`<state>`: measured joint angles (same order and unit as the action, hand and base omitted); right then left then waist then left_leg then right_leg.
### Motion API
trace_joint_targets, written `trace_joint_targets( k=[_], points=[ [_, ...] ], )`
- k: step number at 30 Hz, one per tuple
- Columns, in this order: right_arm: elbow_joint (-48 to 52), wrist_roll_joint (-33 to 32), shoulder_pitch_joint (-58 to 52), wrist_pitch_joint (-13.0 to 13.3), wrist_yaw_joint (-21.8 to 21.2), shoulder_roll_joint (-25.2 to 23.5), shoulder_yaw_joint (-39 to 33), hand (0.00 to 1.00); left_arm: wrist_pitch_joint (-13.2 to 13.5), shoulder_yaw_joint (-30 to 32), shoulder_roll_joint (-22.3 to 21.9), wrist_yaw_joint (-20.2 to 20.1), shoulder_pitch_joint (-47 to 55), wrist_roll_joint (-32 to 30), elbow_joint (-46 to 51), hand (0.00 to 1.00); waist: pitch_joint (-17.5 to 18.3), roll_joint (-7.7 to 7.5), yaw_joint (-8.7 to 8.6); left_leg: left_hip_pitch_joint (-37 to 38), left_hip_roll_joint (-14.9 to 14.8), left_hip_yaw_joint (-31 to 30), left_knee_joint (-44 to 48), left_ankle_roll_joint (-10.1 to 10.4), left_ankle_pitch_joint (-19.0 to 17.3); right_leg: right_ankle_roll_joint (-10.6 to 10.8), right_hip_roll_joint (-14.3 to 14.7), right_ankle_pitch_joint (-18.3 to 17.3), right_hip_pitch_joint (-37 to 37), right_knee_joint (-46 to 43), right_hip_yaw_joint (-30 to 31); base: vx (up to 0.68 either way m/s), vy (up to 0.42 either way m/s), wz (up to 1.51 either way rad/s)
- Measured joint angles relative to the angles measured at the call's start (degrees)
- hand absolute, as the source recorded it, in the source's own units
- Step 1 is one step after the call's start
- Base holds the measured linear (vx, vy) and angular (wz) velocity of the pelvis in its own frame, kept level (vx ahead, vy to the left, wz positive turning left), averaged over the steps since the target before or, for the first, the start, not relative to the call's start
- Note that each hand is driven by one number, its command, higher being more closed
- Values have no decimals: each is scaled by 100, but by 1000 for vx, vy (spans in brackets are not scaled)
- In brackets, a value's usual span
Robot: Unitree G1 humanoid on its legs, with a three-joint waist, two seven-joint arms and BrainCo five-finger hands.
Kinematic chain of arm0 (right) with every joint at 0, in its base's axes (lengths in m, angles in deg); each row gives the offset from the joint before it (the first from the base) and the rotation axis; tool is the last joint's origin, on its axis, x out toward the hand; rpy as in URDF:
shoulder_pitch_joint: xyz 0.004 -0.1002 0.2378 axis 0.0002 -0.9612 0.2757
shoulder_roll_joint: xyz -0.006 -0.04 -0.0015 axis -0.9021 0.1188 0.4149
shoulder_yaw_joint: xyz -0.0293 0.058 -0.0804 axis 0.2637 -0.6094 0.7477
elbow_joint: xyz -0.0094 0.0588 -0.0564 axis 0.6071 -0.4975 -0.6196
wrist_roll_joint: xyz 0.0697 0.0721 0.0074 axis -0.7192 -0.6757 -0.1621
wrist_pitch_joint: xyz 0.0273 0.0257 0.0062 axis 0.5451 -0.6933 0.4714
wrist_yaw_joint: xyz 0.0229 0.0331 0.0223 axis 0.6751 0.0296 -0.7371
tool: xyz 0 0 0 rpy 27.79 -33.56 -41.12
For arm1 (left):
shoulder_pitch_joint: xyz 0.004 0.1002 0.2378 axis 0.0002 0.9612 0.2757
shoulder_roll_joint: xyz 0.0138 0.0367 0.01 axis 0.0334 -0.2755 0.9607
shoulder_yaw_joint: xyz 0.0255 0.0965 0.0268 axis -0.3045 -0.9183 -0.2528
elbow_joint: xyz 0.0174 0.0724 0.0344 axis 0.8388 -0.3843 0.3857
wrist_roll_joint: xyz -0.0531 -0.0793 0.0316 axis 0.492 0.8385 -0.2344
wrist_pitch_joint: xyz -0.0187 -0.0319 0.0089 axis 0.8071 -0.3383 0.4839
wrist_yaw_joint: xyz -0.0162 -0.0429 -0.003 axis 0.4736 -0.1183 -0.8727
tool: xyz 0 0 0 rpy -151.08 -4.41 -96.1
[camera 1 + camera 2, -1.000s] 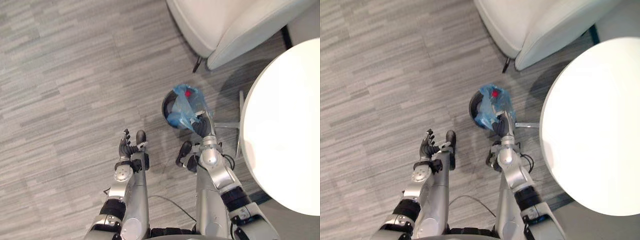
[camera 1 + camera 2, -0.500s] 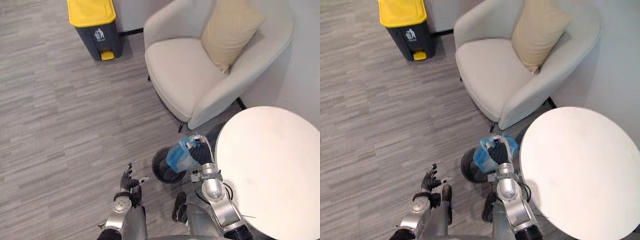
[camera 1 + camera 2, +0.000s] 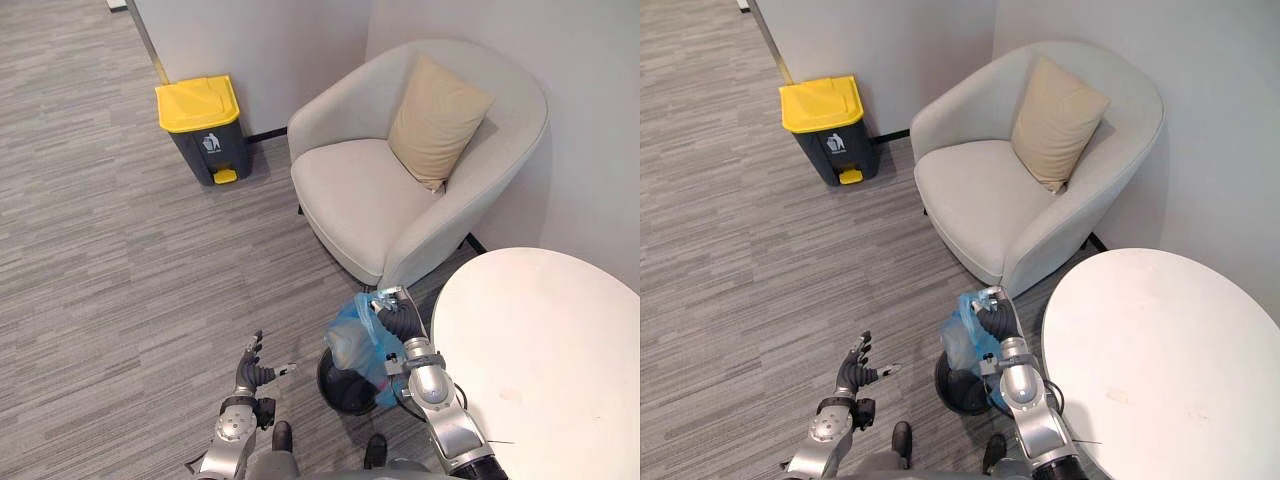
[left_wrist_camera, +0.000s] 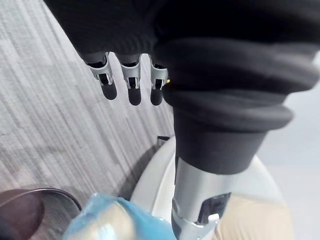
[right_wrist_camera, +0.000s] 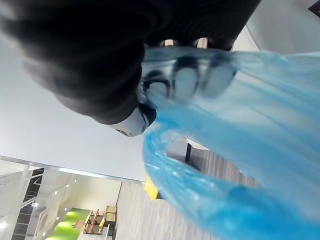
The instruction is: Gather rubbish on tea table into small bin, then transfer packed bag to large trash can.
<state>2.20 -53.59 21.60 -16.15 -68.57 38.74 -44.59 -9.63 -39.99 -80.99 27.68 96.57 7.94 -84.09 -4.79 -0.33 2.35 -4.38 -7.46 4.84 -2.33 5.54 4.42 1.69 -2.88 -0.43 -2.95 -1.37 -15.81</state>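
Observation:
My right hand [image 3: 396, 316] is shut on the gathered top of a blue plastic bag [image 3: 355, 342]; through the thin film its curled fingers [image 5: 185, 82] show. The bag [image 3: 965, 338] hangs over the small black bin [image 3: 343, 388] on the floor, its lower part overlapping the bin's rim. I cannot tell if the bag is free of the bin. My left hand [image 3: 250, 372] hovers open to the left of the bin, with straight fingers [image 4: 131, 86] and nothing in it. The large grey trash can with a yellow lid [image 3: 200, 122] stands by the far wall.
The round white tea table [image 3: 545, 365] is at the right, close to my right arm. A pale armchair [image 3: 400, 190] with a beige cushion [image 3: 435, 120] stands just beyond the bin. Grey carpet [image 3: 120, 280] stretches from the bin to the trash can.
The camera has swung up, bringing the armchair and the yellow-lidded can into view. My right hand has raised the blue bag up from the small bin. The left hand stays open.

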Motion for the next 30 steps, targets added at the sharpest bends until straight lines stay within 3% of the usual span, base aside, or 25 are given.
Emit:
trace_joint_targets(
  k=[6, 13, 18, 30],
  points=[
    [60, -392, -1, 158, -231, 286, 181, 100, 192, -260, 79, -87, 200, -261, 947, 0, 91, 19, 11, 94, 11, -36, -91, -14, -20, 51, -2, 4, 82, 44, 32, -75, 20, 0],
    [328, -1230, 234, 424, -626, 775, 723, 100, 494, -663, 541, -87, 124, -997, 1408, 0, 265, 44, -4, 123, -1, -36, -89, 8, 3, 21, 28, 38, 83, 34, 105, 15, -3, -3],
    [500, -1558, 660, 435, -824, 929, 953, 100, 526, -836, 634, -71, -128, -1372, 1489, 0, 274, 43, -4, 161, -7, -20, -84, 8, 3, 20, 46, 38, 100, 27, 166, 16, -1, -3],
    [593, -2054, 1084, 435, -978, 943, 1285, 100, 525, -1191, 734, -74, -396, -1459, 1483, 0, 336, -48, -26, 277, -43, 15, -132, 8, 1, 8, 86, 31, 161, 38, 235, -2, -2, -2]
  ],
)
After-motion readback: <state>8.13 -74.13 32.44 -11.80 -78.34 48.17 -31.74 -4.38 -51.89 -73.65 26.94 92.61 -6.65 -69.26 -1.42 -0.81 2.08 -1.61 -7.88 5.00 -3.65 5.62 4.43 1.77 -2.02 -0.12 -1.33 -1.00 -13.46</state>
